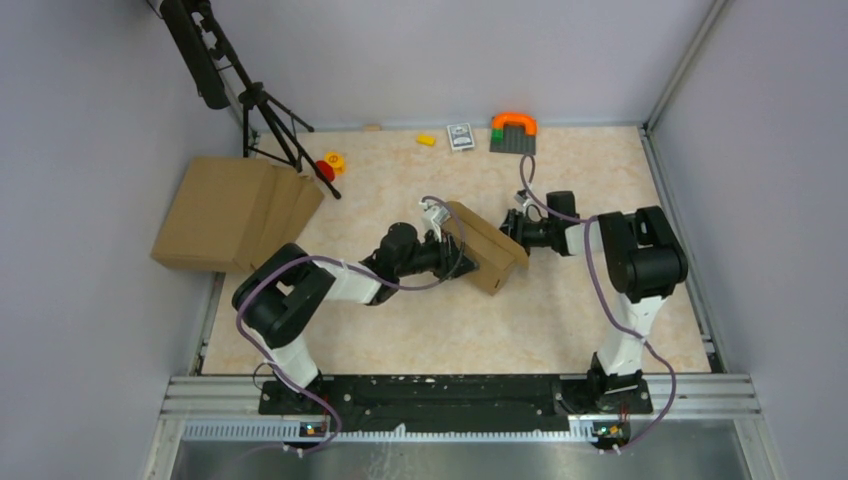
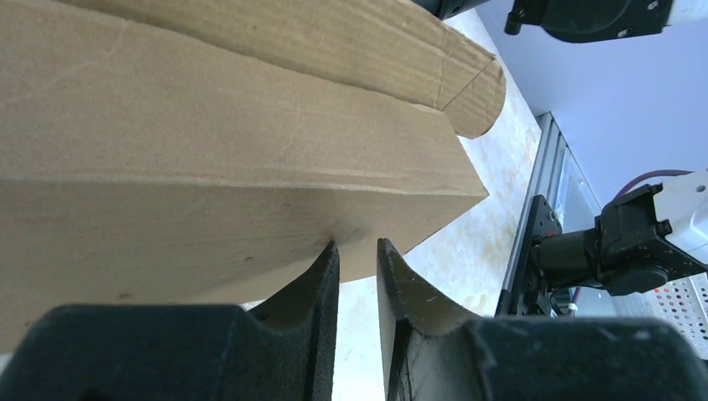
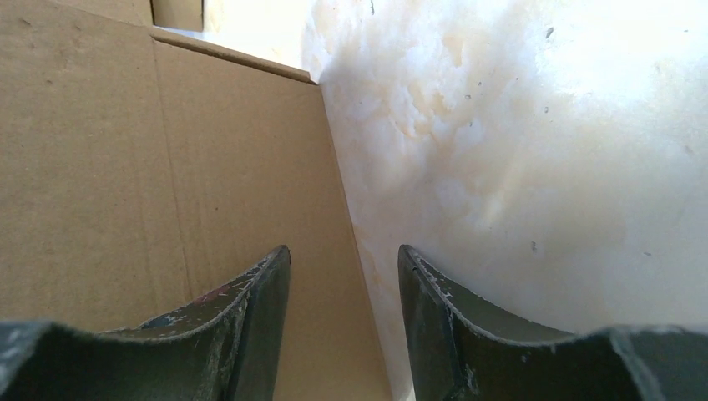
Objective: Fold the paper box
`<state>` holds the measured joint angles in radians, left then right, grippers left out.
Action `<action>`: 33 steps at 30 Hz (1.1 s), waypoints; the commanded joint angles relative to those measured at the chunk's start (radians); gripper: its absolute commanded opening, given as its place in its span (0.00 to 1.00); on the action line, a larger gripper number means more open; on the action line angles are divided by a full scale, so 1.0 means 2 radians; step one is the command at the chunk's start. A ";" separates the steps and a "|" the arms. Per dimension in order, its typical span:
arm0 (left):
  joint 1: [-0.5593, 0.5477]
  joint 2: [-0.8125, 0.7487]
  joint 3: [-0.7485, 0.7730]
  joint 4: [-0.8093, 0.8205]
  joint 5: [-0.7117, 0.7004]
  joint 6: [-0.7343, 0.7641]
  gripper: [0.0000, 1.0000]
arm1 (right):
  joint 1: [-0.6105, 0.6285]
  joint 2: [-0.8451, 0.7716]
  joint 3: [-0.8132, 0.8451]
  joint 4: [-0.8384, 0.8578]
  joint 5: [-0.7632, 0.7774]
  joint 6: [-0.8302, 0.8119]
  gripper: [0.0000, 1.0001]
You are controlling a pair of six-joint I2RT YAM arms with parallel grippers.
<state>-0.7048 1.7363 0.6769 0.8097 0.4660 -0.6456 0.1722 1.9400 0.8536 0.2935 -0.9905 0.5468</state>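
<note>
The left jaws stand almost together, only a thin slit between them, their tips at the lower edge of a panel of the paper box [image 1: 487, 246]. Whether they pinch that edge or only touch it I cannot tell. The right jaws are parted about a finger's breadth and hold nothing; the panel's free edge runs up between them, one finger over cardboard, the other over bare table [image 1: 600, 180].

The box is mid-table, tilted, with one arm at each long side. It looks part-formed, so a side wall is probably being raised. The next move would call for the right jaws to close on or press that edge while the left arm steadies the box.

Only the left wrist view shows the rounded tab [image 2: 477, 102] at the far corner. Only the top view shows both arms meeting on the box.
</note>
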 commanded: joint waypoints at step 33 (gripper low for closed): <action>-0.017 -0.209 -0.095 -0.169 -0.034 0.068 0.27 | 0.098 -0.182 -0.053 -0.136 0.175 -0.078 0.49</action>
<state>-0.7349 1.3357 0.4442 0.5053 0.4091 -0.5426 0.3641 1.6249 0.7387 0.0425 -0.6769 0.4217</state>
